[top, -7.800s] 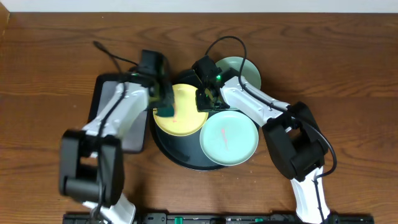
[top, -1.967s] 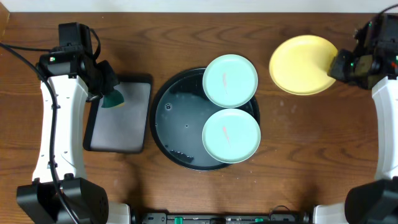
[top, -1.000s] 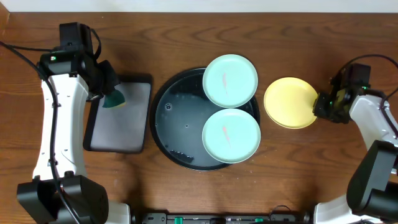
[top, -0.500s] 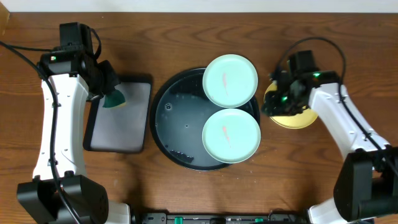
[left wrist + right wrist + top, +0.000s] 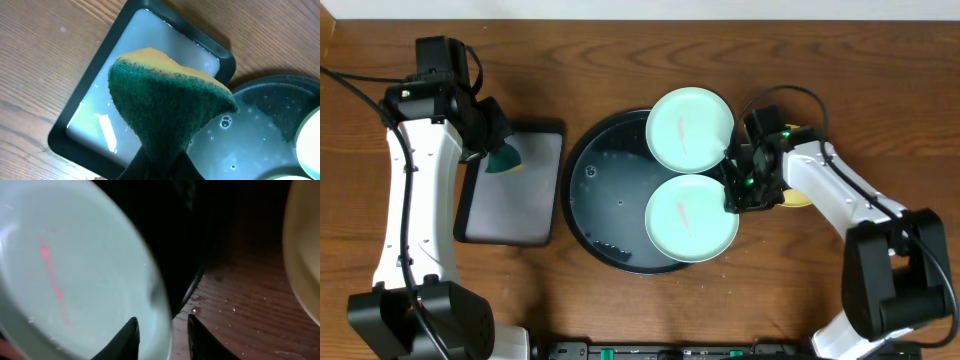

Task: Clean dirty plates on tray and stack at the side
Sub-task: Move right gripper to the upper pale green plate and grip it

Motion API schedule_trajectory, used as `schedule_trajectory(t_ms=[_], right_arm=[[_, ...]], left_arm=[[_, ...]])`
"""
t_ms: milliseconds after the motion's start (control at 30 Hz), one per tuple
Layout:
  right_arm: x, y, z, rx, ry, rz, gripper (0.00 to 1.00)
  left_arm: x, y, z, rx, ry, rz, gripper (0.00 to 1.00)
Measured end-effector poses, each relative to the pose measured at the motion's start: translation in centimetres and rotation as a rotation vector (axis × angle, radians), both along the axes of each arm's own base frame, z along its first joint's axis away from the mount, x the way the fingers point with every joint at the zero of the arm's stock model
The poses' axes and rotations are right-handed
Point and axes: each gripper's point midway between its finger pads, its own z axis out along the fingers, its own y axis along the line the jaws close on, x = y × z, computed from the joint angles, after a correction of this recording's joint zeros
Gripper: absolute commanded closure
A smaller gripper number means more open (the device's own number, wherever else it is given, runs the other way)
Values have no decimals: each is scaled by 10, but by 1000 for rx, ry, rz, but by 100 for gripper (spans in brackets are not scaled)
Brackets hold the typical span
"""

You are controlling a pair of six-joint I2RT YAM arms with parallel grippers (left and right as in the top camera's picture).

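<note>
Two mint plates lie on the black tray (image 5: 590, 190): the far one (image 5: 690, 128) and the near one (image 5: 688, 218), each with a pink streak. My right gripper (image 5: 733, 192) is open at the near plate's right rim. In the right wrist view its fingers (image 5: 162, 332) straddle that plate's rim (image 5: 75, 270), beside the tray's rim (image 5: 185, 245). The yellow plate (image 5: 798, 197) lies on the table right of the tray, mostly hidden under my right arm; it also shows in the right wrist view (image 5: 306, 255). My left gripper (image 5: 488, 148) is shut on the teal sponge (image 5: 165, 100).
The grey rectangular tray (image 5: 510, 195) with a black rim lies left of the black tray and holds water (image 5: 145, 60). The sponge hangs above its far end. Water drops dot the black tray's floor (image 5: 260, 135) and the wood beside the tray.
My right gripper has left the yellow plate lying on the table right of the tray and moved left to the near mint plate's rim. The left arm has risen and moved left over the grey tray.
</note>
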Motion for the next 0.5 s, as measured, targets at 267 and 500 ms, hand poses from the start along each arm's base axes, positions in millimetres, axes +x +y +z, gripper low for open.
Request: schedule_trajectory(t_ms=[267, 500], right_arm=[[0, 5, -6, -28, -3, 19, 99], [2, 44, 6, -23, -50, 116, 99]], left_arm=[[0, 0, 0, 0, -1, 0, 92], [0, 0, 0, 0, -1, 0, 92]])
